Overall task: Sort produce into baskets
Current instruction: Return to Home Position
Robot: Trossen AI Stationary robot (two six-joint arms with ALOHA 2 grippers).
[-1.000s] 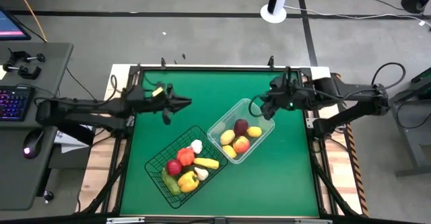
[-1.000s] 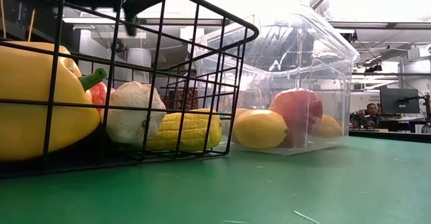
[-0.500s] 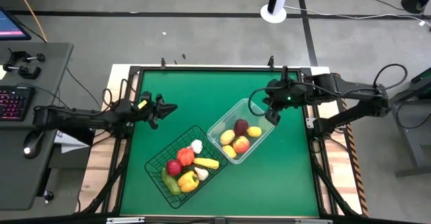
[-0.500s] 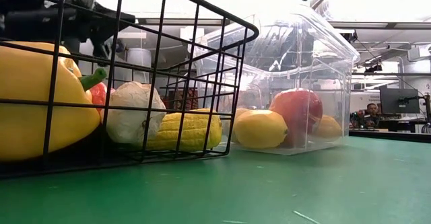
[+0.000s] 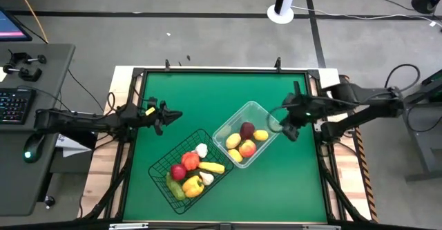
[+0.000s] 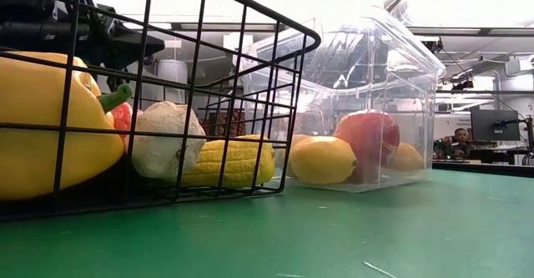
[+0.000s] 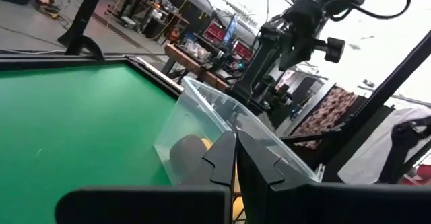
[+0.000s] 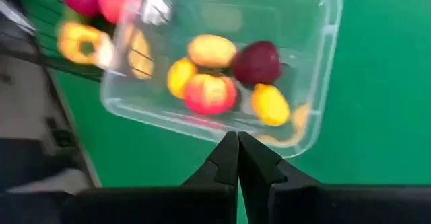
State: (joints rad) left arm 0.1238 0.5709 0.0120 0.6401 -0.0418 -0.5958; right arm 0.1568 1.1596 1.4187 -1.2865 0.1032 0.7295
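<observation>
The black wire basket (image 5: 188,171) sits on the green table and holds a yellow pepper (image 5: 193,186), corn (image 5: 211,167), a white piece (image 5: 202,150) and red pieces. The clear plastic basket (image 5: 247,134) beside it holds a dark red fruit (image 5: 247,129), a red-yellow apple (image 8: 209,93) and yellow fruits. My left gripper (image 5: 176,115) is shut and empty, above the table's left part. My right gripper (image 5: 284,129) is shut and empty, just right of the clear basket; in its wrist view (image 8: 237,158) the basket lies ahead.
Bare green table lies at the far side and along the near right. A desk with a keyboard (image 5: 12,104) stands left of the table. A person (image 6: 460,136) sits far off in the room behind.
My left gripper has drawn back toward the table's left edge. My right gripper has moved from the clear basket's far corner toward the table's right and near side. The baskets and the produce have stayed in place.
</observation>
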